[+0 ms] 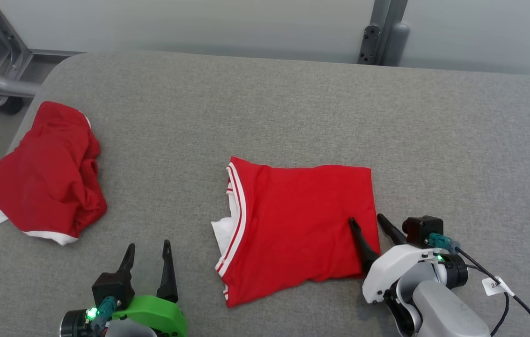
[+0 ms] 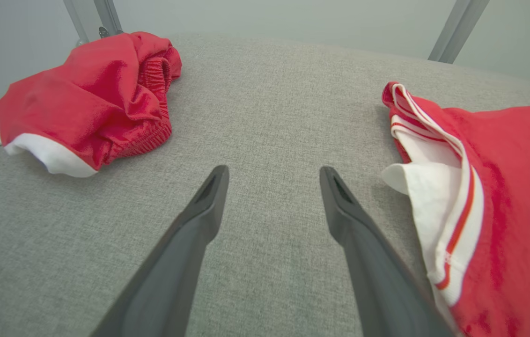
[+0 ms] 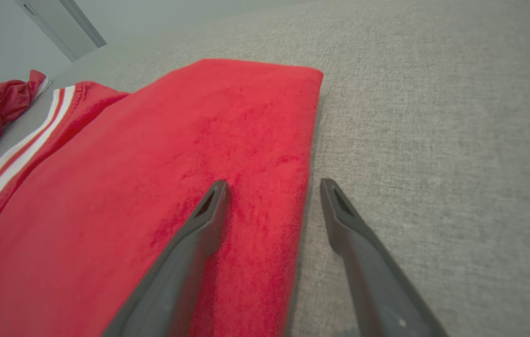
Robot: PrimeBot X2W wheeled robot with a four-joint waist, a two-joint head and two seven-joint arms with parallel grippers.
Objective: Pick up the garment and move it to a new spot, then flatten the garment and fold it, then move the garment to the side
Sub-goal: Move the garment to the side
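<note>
Grey padded table [image 1: 293, 93] carrying folded red garment [image 1: 293, 220] at centre. Right gripper [image 1: 365, 218] gaping, empty, straddling its right edge, possibly touching cloth. Left gripper [image 1: 148, 244] hovering spread, empty. Cloth looking soft, floppy; pinching all layers at edge seeming safest.

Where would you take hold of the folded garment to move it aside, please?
Probably the right edge of the garment, coming from the robot's right: it is a straight, stacked fold, and the open right gripper straddles it, one finger over cloth, one over the table. The left side has a loose white flap.
</note>
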